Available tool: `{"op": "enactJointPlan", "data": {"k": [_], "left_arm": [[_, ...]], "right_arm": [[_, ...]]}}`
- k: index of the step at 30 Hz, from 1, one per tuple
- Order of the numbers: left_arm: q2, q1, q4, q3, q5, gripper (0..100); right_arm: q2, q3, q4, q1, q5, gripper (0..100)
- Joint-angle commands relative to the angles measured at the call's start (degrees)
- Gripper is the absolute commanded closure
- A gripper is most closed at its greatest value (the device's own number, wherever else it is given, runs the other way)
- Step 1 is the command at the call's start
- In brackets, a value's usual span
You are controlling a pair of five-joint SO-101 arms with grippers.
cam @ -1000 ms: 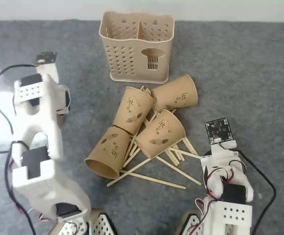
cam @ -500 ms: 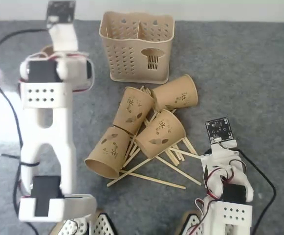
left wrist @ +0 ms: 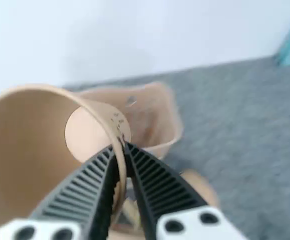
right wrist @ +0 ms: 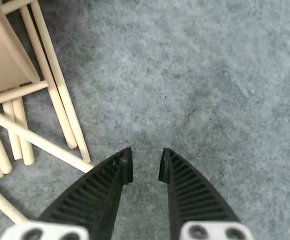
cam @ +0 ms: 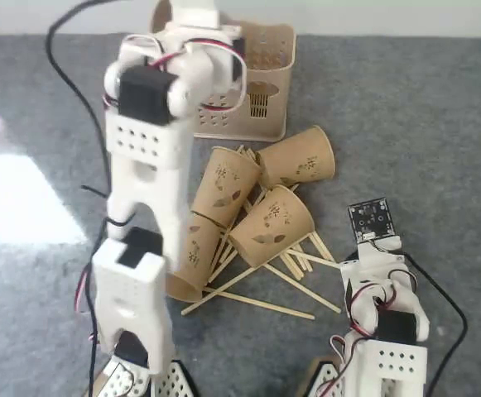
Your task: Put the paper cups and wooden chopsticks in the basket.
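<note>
Up close, left tool tight on paper cup (basket behind); right tool ajar, empty.

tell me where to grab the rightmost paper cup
Likely its rim, from the high view's right. The rightmost paper cup lies on its side, wide mouth pointing right, away from the other cups, so one tool finger can slip inside.

The left arm and right arm are chunky white plastic shells, black servo blocks, dotted vent holes, red-and-black cables. Jaws are ribbed black wedges.
</note>
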Motion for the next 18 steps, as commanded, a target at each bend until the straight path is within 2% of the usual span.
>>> {"op": "enactJointPlan", "data": {"k": [1, 5, 10, 18], "left_arm": [[0.53, 1.67, -2.90, -6.73, 1.32, 99], [1.23, 2.11, -7.65, -6.64, 3.25, 99], [1.23, 5.19, -10.90, 0.48, 0.70, 99], [1.23, 3.25, -26.55, 14.99, 0.62, 99]], "right_arm": [[-0.48, -0.79, -1.27, 0.22, -0.35, 90.2], [-0.48, -0.79, -1.27, 0.22, -0.35, 90.2], [-0.48, -0.79, -1.27, 0.22, -0.35, 90.2], [-0.48, -0.79, -1.01, 0.22, -0.35, 90.2]]}}
